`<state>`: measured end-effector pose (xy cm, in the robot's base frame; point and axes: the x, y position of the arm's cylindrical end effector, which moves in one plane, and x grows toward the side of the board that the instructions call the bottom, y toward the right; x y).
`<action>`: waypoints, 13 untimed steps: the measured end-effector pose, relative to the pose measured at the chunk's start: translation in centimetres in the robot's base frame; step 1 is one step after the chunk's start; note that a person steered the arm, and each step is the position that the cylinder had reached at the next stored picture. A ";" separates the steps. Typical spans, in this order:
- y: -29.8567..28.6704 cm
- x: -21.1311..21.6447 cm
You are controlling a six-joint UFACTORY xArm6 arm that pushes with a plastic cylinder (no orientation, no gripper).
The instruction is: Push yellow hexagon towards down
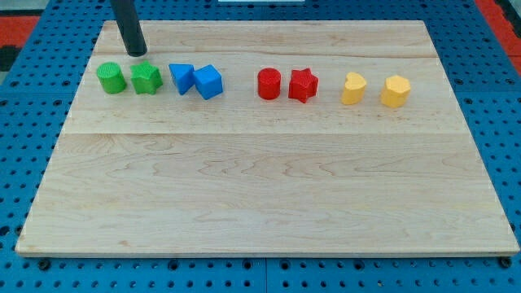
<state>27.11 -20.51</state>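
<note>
A pale wooden board point(260, 187) fills most of the view, lying on a blue pegboard surface point(505, 122) dotted with holes. The board's grain runs left to right, and its wide near part carries nothing.

A straight dark rod point(127, 24) comes down from the top edge at the far left. There is no pincer on this arm, so nothing is spread or pinched; the rod simply ends in my tip point(136, 54), which sits on the board just beyond the gap between the two green blocks, close to them, though I cannot tell if it touches either.

Eight small blocks stand in one row across the far part of the board, in four colour pairs. From the left: a green cylinder point(111, 78), then just beside it a green star-like block point(146, 78). Next comes a blue triangle point(181, 78) touching or almost touching a blue cube point(208, 82). Past a gap, a red cylinder point(269, 84) stands near a red star point(302, 85).

Further right, a yellow rounded block point(353, 89), its exact shape hard to make out, stands near the yellow hexagon point(395, 91). The yellow hexagon is the rightmost block in the row, on the far right part of the board, well apart from my tip at the opposite end.
</note>
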 end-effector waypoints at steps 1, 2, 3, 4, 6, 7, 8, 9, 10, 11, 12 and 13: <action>0.0 0.0; 0.2 0.0; 0.2 0.1; 0.3 0.1; 6.9 0.8; 16.4 0.8; 27.1 0.8; 34.9 0.8; 39.0 2.3; 41.0 4.4; 41.2 8.8; 41.2 14.0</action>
<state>41.09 20.70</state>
